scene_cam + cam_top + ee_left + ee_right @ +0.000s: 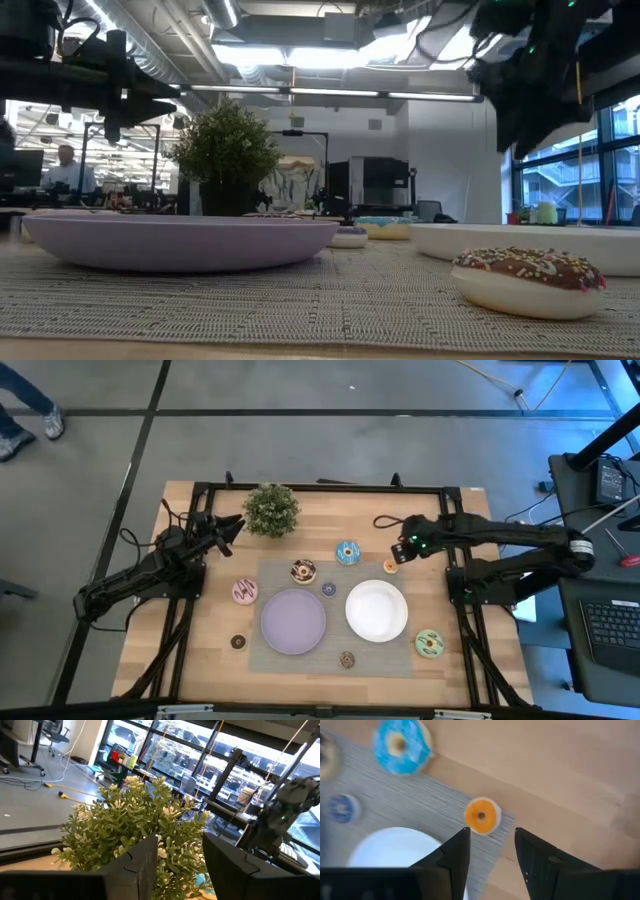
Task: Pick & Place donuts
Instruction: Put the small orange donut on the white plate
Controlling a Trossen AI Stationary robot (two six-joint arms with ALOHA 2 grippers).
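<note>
While the right tool (400, 548) hangs with fingers apart above the small orange donut (390, 567), that ring lies on the woven grey mat's (400, 657) corner at two o'clock, bare wood beyond. The glossy white plate (376, 610) lies just beside it. The left tool (232, 528), fingers apart, waits beside the leafy plant (271, 509).

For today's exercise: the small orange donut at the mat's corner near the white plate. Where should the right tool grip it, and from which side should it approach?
Grip the orange donut across its outer rim, coming straight down from above. It lies flat on the mat with bare surface all round, clear of the white plate, so the right tool, open just short of it, can likely straddle the ring.
</note>
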